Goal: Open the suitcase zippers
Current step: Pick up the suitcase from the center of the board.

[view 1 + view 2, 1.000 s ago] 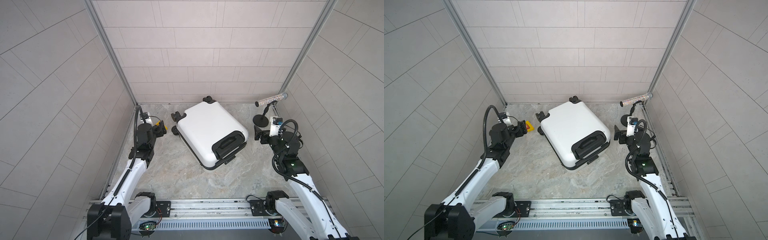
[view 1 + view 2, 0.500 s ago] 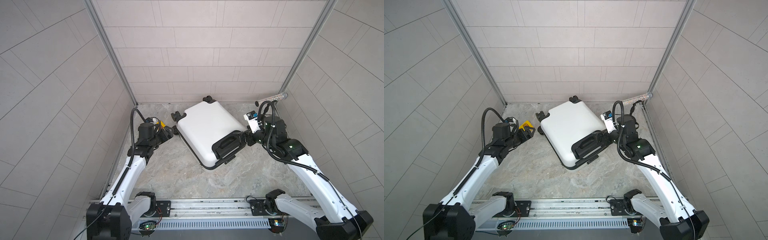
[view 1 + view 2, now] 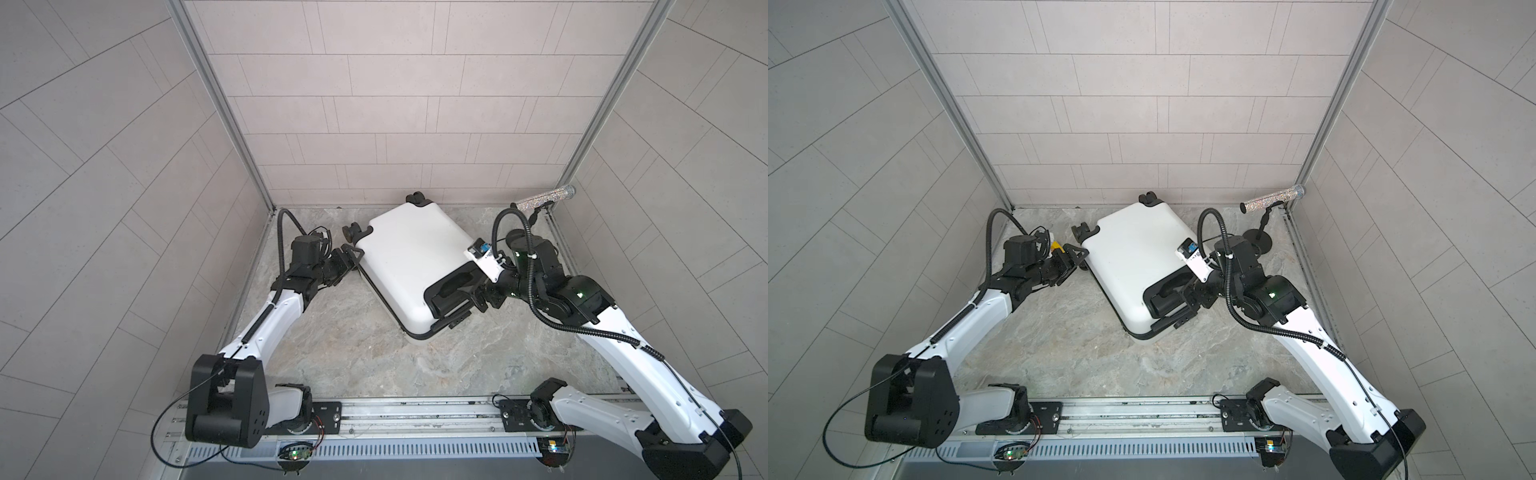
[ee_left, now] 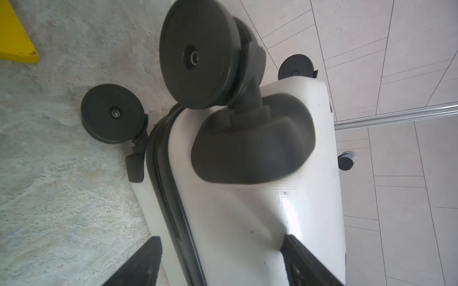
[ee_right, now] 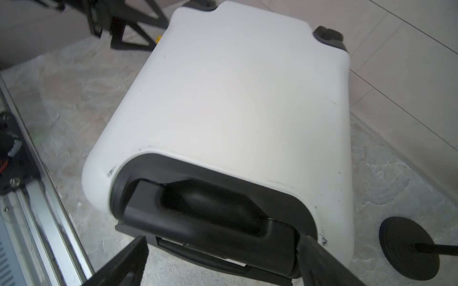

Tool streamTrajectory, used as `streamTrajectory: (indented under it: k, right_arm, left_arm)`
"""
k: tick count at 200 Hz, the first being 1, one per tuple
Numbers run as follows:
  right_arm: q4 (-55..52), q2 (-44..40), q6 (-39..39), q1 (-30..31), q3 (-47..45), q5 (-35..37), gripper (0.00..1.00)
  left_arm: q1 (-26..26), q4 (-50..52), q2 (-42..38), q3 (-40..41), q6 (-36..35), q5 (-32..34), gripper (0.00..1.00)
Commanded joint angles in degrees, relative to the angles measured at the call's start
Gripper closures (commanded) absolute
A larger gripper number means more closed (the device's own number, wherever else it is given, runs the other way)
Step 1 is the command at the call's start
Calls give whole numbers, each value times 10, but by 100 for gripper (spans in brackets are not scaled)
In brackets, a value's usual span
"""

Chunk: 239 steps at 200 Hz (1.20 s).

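A grey-tiled cell walls in a marbled counter, with the arms' mounting rail along its near edge. Beyond the rail, the suitcase lies flat on the counter, its black handle turned toward the rail and its wheels toward the back wall.

A second ago both arms were drawn back, well apart from the suitcase; now both have reached it, and the suitcase itself has not shifted. The right end effector sits at the handle end, jaws apart on either side of the handle. The left end effector straddles the suitcase's wheel-end side edge, jaws also apart, gripping nothing.

The zippers run closed along that edge, and no pull shows in any view. The arms still look to be moving in, probably to steady the suitcase; finding a pull comes next. By the suitcase's wheel end lies a yellow object, and in the back right corner a glittery tube on a stand.
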<state>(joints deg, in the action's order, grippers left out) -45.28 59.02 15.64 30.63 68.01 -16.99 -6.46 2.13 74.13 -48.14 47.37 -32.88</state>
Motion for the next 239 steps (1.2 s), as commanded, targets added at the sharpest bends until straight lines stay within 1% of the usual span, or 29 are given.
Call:
streamTrajectory:
  k: [1,18,32,43,66,83,91,128,170,201,204,217,239]
  right_arm:
    - [-89,12,148,40,23,25,10]
    - [-120,30,221,68,37,37,15]
    - [-131,47,269,76,46,36,21]
    - [-135,59,305,82,53,35,24]
    - [-130,90,348,90,71,46,28]
    - [-145,123,379,94,89,52,37]
    - [-155,140,390,97,97,55,40]
    - [-168,199,419,111,127,80,43]
    - [-199,224,435,112,126,110,51]
    - [-207,236,425,113,120,91,51]
    - [-210,237,423,114,120,89,52]
    - [-220,241,416,117,117,83,52]
    - [-223,246,409,119,104,82,58]
  left_arm:
    - [-6,-18,16,-21,3,-12,20]
    - [-6,-9,30,-33,-11,-4,20]
    - [-5,-8,43,-40,-14,5,20]
    - [-6,-13,53,-43,-14,8,20]
    - [-6,-24,66,-48,-9,5,20]
    - [-6,-22,68,-50,-14,8,20]
    - [-6,-21,67,-49,-17,9,20]
    - [-6,-10,63,-48,-34,12,20]
    - [-6,1,60,-52,-49,21,20]
    - [-6,14,59,-53,-56,36,20]
    - [-5,16,57,-53,-69,39,20]
    - [-6,20,51,-51,-80,49,20]
    - [-6,23,39,-48,-88,56,20]
